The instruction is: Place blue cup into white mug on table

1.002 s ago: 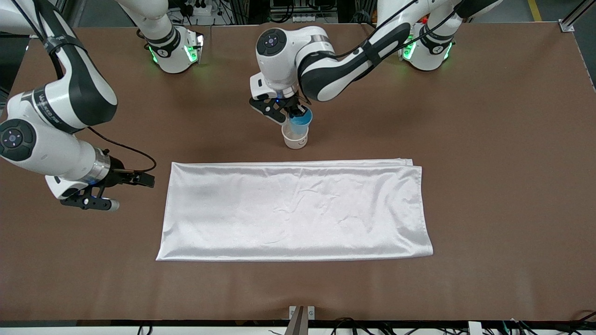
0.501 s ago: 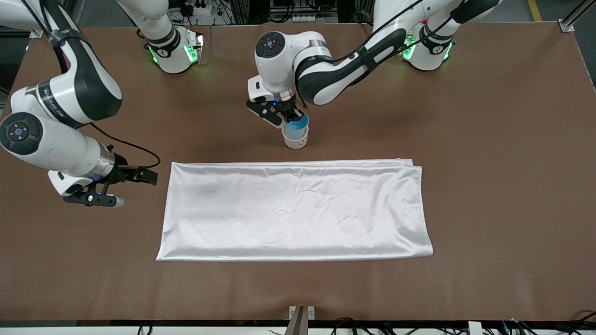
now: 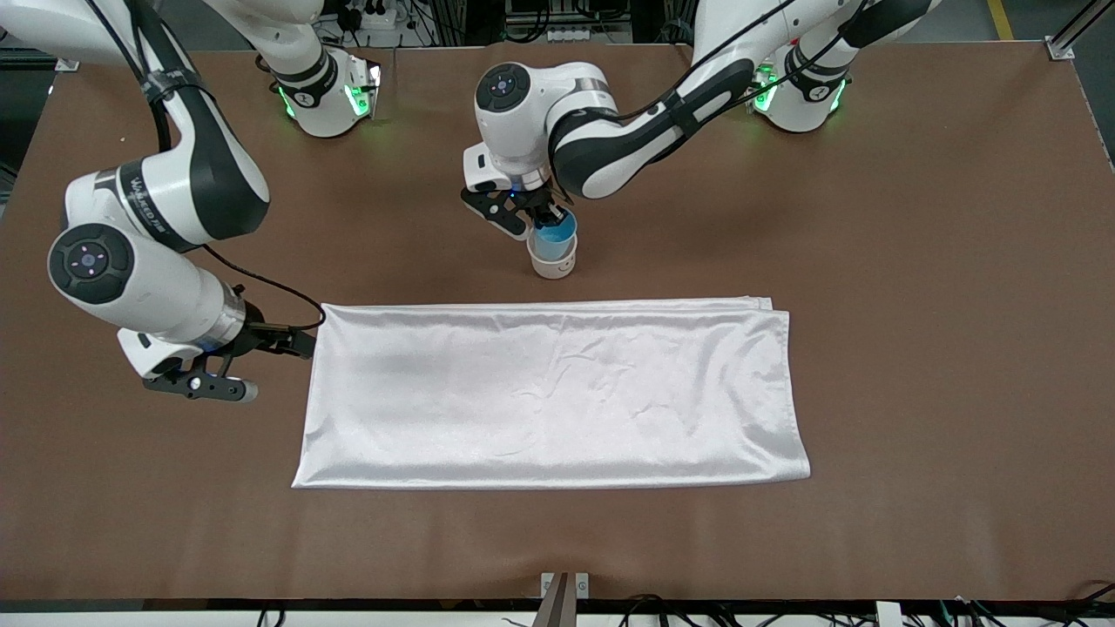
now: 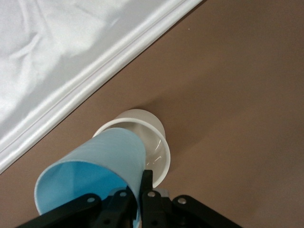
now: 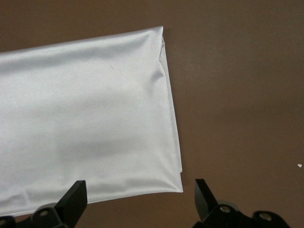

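Observation:
The blue cup [image 3: 555, 233] leans a little, its lower end inside the white mug [image 3: 552, 262], which stands on the brown table [image 3: 915, 261] farther from the front camera than the cloth. My left gripper [image 3: 537, 215] is shut on the cup's rim, one finger inside and one outside. In the left wrist view the blue cup [image 4: 97, 164] slants into the mug [image 4: 154, 137] right at the left gripper [image 4: 137, 187]. My right gripper [image 3: 279, 367] hangs open, holding nothing, over the cloth's corner at the right arm's end. In the right wrist view the right gripper [image 5: 138, 190] stands wide open.
A white satin cloth [image 3: 549, 392] lies flat across the table's middle, nearer the front camera than the mug; its corner [image 5: 180, 189] shows between the right gripper's open fingers. Both arm bases stand along the table edge farthest from the front camera.
The left gripper has barely moved the blue cup at the mug. The right arm has swung toward the cloth's corner, still open.

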Controlling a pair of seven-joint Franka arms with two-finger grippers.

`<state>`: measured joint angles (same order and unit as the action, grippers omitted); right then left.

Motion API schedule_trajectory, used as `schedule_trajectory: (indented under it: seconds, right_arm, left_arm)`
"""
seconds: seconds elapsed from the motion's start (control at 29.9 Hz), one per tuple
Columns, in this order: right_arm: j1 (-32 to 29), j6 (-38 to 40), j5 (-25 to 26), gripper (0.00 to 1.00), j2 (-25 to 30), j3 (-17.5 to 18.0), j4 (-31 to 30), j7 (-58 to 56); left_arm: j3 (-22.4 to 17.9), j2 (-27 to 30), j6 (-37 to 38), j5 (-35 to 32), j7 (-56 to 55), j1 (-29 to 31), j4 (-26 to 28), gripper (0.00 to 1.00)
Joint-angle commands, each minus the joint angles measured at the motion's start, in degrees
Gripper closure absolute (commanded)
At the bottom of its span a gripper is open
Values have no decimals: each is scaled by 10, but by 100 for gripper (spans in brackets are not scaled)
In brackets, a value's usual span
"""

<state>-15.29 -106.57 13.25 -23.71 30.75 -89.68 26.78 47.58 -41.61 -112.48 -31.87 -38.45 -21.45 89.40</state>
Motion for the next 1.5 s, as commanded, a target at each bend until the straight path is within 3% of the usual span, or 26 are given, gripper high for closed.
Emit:
schedule_trajectory:
  seconds: [0.0,0.13,0.27,0.3,0.33,0.37,0.4,0.87,1.17,1.47]
  right_arm:
    - [80,9,-52,0,22,-112,12,-59]
    - [105,9,-90,0,32,-166,11,-112]
    - [102,11,-102,0,40,-180,10,-156]
    - [99,14,-102,0,42,-180,11,-159]
    - [96,16,-102,0,44,-180,11,-159]
    - [92,19,-103,0,46,-179,11,-159]
    - [89,21,-103,0,50,-178,11,-160]
    - [84,70,-110,0,123,-184,7,-166]
    - [91,98,-135,0,163,-212,5,-208]
    - [92,123,-135,0,193,-219,6,-218]
  left_arm:
    - [7,-13,1,-21,-19,-3,-3,100]
    - [7,-17,1,-22,-18,-6,-3,100]
    - [7,-17,1,-21,-15,-5,-4,100]
    - [7,-17,1,-21,-14,-5,-4,94]
    - [7,-17,1,-22,-11,-4,-3,71]
    - [6,-16,1,-22,-9,-4,-3,20]
    - [7,-16,2,-22,-6,-4,-3,0]
    - [8,13,31,-14,1,22,-5,0]
    - [1,114,137,56,92,54,-5,0]
    - [-118,242,167,181,152,56,-4,0]
